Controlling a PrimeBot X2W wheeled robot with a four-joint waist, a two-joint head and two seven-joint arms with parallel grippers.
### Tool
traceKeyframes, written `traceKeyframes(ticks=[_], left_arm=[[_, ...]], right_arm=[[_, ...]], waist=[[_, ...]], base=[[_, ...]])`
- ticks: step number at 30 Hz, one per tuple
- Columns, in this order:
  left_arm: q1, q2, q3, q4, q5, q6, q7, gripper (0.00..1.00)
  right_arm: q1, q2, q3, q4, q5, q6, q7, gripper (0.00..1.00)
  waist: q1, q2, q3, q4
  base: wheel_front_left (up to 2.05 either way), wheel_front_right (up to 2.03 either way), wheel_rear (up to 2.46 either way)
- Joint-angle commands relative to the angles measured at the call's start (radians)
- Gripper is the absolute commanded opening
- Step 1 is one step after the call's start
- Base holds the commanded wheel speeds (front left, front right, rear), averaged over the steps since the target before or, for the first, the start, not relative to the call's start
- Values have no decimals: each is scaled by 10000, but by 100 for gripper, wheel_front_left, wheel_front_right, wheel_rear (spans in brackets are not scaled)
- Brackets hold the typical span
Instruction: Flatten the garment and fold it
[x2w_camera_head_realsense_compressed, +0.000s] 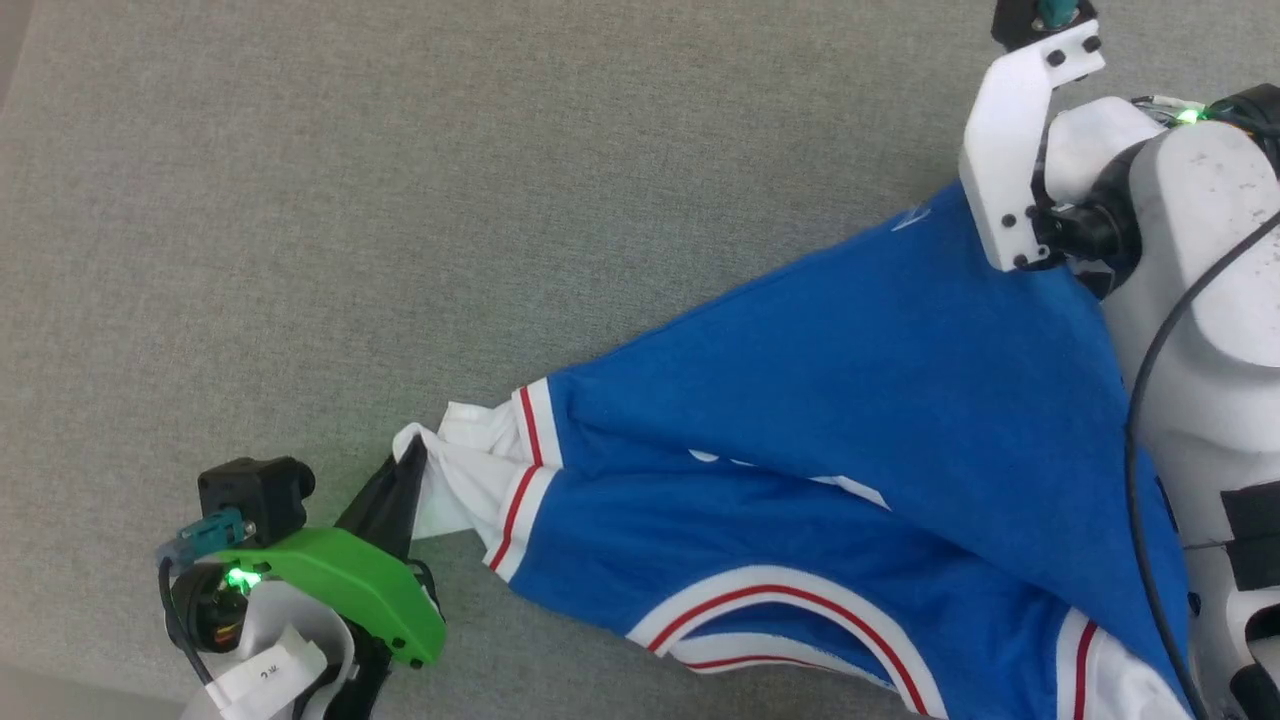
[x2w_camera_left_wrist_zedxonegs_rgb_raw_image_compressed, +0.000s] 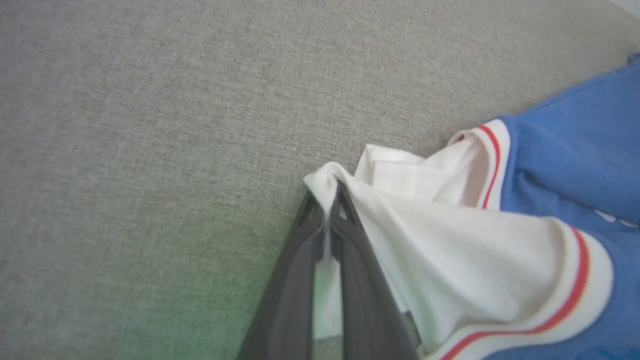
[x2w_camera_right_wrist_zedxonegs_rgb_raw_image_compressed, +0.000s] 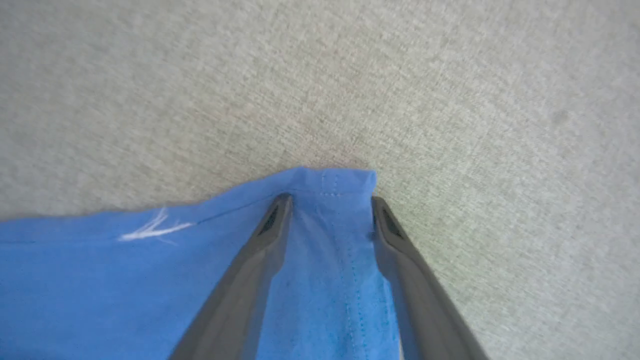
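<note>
My jersey (x2w_camera_head_realsense_compressed: 850, 400) is royal blue with white sleeves and red-and-white striped trim, and it lies pulled into a rumpled, creased wedge. One white sleeve is bunched and pinched tight in my left gripper (x2w_camera_left_wrist_zedxonegs_rgb_raw_image_compressed: 327, 197). A stitched blue corner lies between the spread fingers of my right gripper (x2w_camera_right_wrist_zedxonegs_rgb_raw_image_compressed: 330, 200).

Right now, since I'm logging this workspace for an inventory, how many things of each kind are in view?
garment: 1
grippers: 2, the left gripper pinching the white sleeve and the right gripper with jaws apart at the blue hem
grey cloth surface: 1
Total: 4
</note>
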Motion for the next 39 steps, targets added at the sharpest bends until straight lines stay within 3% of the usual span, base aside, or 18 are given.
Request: traceKeyframes(ticks=[1, 8, 14, 22, 28, 33, 39], left_arm=[[-156, -20, 24, 41, 3, -22, -86, 0], [41, 74, 59, 254, 13, 75, -78, 0], [622, 161, 176, 311, -78, 296, 13, 0], [1372, 38, 141, 379, -232, 510, 11, 0], [1624, -96, 134, 425, -485, 450, -72, 0], [1098, 146, 363, 310, -825, 55, -2, 0], [-1693, 1083, 591, 401, -1030, -717, 986, 0]], right_arm=[[363, 138, -88, 180, 218, -13, -227, 0], [1360, -100, -813, -1322, 1522, -13, -1822, 0], [4086, -560, -1658, -4108, 2650, -13, -2027, 0], [8717, 556, -3768, -7218, 3334, -13, -1296, 0], [10997, 1173, -4608, -8291, 4046, -13, -598, 0], [10700, 1251, -4754, -8581, 4778, -13, -50, 0], [7630, 1126, -4890, -8117, 4563, -13, 1156, 0]], waist=[[0, 0, -256, -159], [0, 0, -1636, -689], [0, 0, -2800, -1377], [0, 0, -3880, -1965], [0, 0, -4135, -2062], [0, 0, -3974, -2243], [0, 0, -3278, -2281]], base=[[0, 0, 0], [0, 0, 0], [0, 0, 0], [0, 0, 0], [0, 0, 0], [0, 0, 0], [0, 0, 0]])
